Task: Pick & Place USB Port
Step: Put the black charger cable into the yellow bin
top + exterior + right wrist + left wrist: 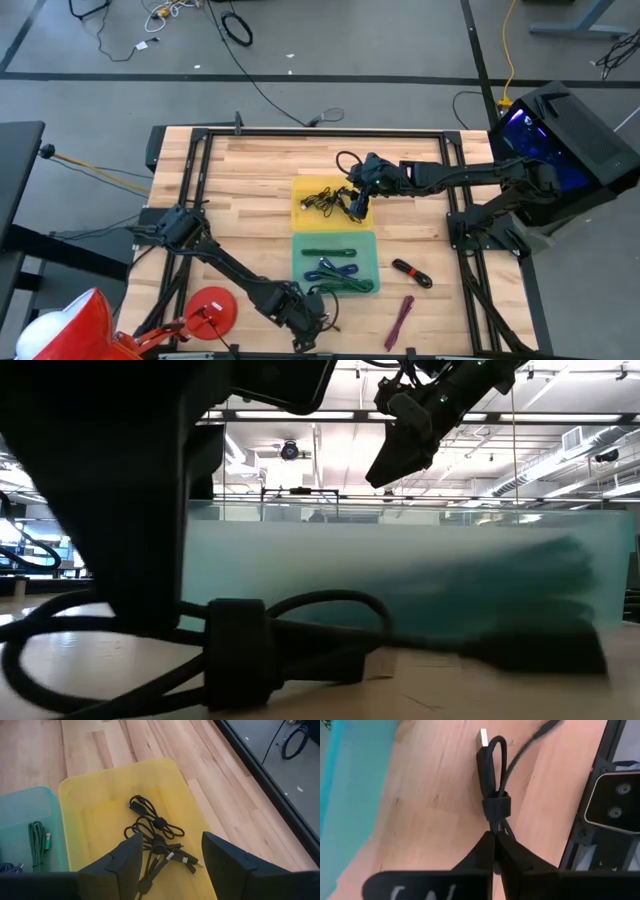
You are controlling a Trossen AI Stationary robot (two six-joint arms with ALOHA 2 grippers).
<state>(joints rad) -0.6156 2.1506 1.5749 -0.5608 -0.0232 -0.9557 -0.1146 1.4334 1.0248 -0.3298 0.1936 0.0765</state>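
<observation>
Left gripper (494, 851): fingers clamped on bundled black USB cable (494, 780) (lying on wooden tabletop (420, 795)); right gripper (170, 852): fingers apart, empty, above yellow plastic tray (100, 795).

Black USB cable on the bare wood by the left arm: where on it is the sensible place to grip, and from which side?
Grip the black USB cable on its bundled loops just behind the strap, coming straight down from above. It lies flat on the table, and the bundle is narrow enough there. The left gripper has its jaws shut on that end.

You're in a lab: concrete floor (330, 60) strewn with loose cables (238, 28), exposed ceiling ducts (560, 445), a framed wooden table (250, 180).
</observation>
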